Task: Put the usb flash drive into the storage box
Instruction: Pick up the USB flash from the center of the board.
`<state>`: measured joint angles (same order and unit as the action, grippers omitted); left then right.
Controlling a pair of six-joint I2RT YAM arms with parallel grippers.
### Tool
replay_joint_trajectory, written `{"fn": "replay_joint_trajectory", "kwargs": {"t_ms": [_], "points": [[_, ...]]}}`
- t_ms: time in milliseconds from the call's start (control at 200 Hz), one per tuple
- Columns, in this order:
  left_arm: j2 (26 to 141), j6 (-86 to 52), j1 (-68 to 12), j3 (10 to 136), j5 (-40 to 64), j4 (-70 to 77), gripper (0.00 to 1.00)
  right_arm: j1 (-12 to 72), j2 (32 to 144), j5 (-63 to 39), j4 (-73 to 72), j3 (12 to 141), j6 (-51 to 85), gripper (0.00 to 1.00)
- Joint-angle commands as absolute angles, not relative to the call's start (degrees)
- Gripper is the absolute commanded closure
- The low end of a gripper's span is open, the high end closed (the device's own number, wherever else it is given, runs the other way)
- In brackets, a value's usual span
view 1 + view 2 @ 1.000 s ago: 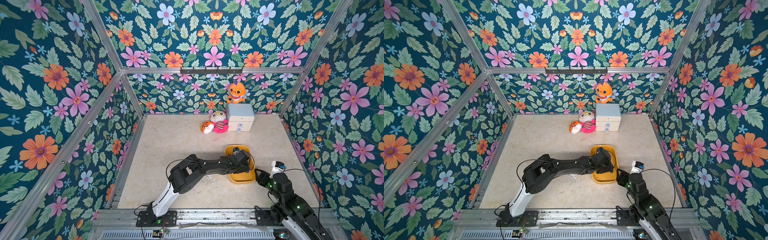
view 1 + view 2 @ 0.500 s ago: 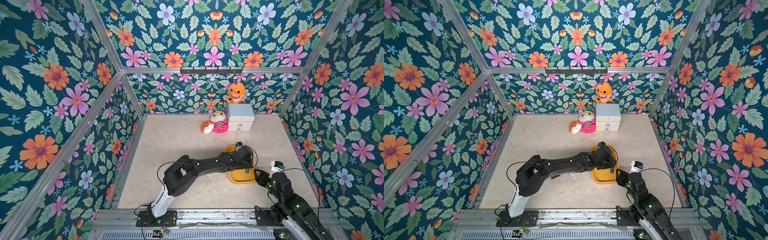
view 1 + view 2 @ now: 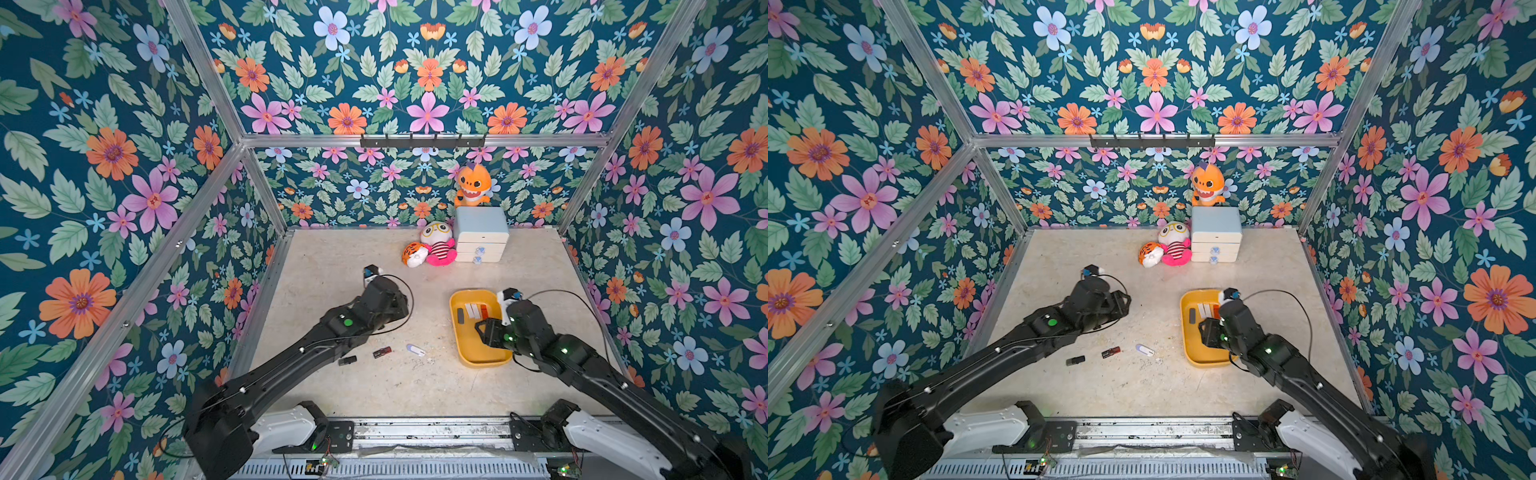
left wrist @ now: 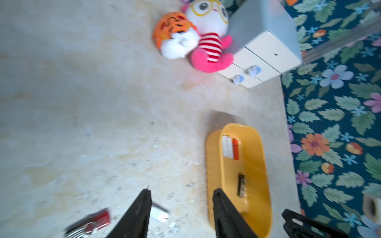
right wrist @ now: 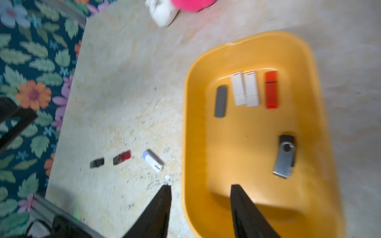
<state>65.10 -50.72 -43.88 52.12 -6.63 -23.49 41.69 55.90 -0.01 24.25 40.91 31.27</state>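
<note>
The yellow storage box [image 3: 455, 332] sits right of centre in both top views, holding several usb flash drives, among them a black-and-silver swivel one [image 5: 284, 157]. Three more drives lie on the table to its left: white with a blue cap [image 3: 415, 350], red [image 3: 382, 352] and black [image 3: 347, 360]. My left gripper [image 4: 181, 193] is open and empty, hovering left of the box and beyond the loose drives. The right gripper [image 5: 201, 186] is open and empty too, both fingers hovering above the box.
A pale blue-and-white mini drawer cabinet [image 3: 480, 237] stands at the back with an orange plush [image 3: 472, 185] on it. A pink plush doll [image 3: 438, 247] and a tiger plush [image 3: 413, 254] lie beside it. Floral walls close three sides.
My left gripper opened and drew back left, away from the storage box. The right arm came forward over the box's near end.
</note>
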Motion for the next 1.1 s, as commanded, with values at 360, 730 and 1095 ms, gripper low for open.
{"fn": "replay_joint_trajectory", "kwargs": {"t_ms": [360,730,1095], "points": [[48.4,-41.6,-34.8,47.0,-11.4,-44.4,0.44,55.3,92.1,0.9,29.1,64.4,20.4,0.43],[43.2,-40.1,-34.7,45.9,-12.1,-44.2,0.39,58.0,106.9,-0.2,34.5,75.7,14.7,0.38],[42.6,-39.7,-34.8,44.8,-10.6,-43.1,0.37,58.7,111.5,-0.5,36.6,77.4,12.2,0.48]]}}
